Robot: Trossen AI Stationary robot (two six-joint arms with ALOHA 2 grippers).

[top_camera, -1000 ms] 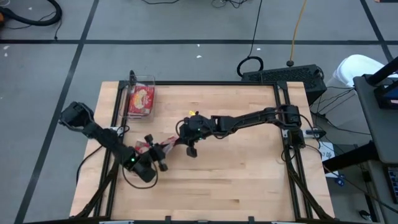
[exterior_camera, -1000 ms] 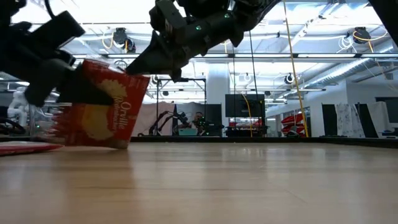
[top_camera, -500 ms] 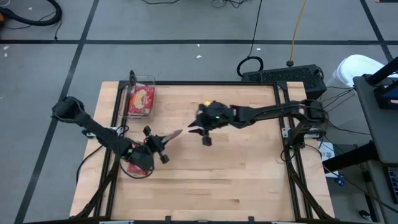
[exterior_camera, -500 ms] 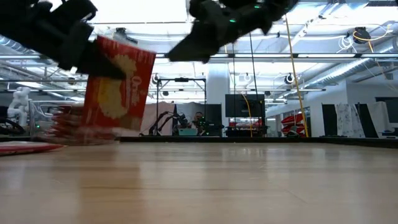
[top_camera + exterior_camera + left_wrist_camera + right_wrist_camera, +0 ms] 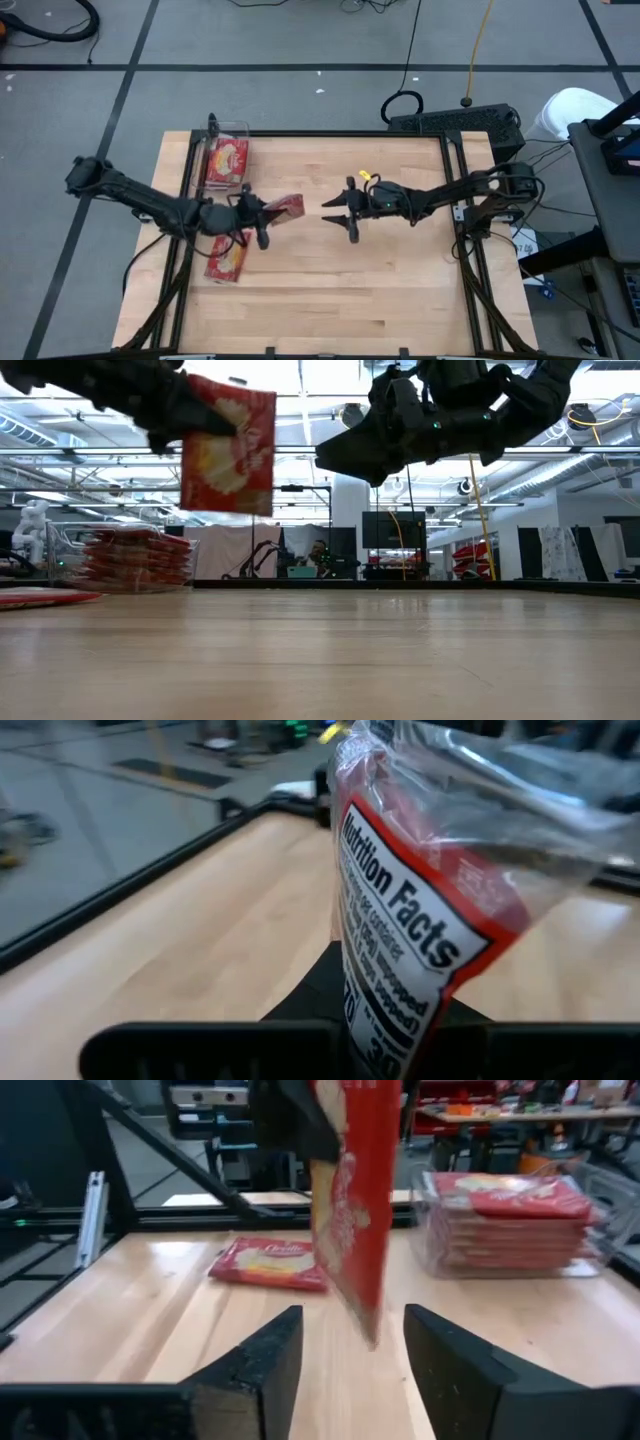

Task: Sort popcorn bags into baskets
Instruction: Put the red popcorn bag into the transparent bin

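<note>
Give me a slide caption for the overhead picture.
Left gripper holds a popcorn bag above the table; right gripper open nearby.

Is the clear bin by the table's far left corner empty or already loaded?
Loaded. The clear bin holds a stack of red popcorn bags reaching about its rim.

Held popcorn bag [image 5: 285, 207] blocks mid-table — bare wood beyond the right gripper [image 5: 338, 208].
</note>
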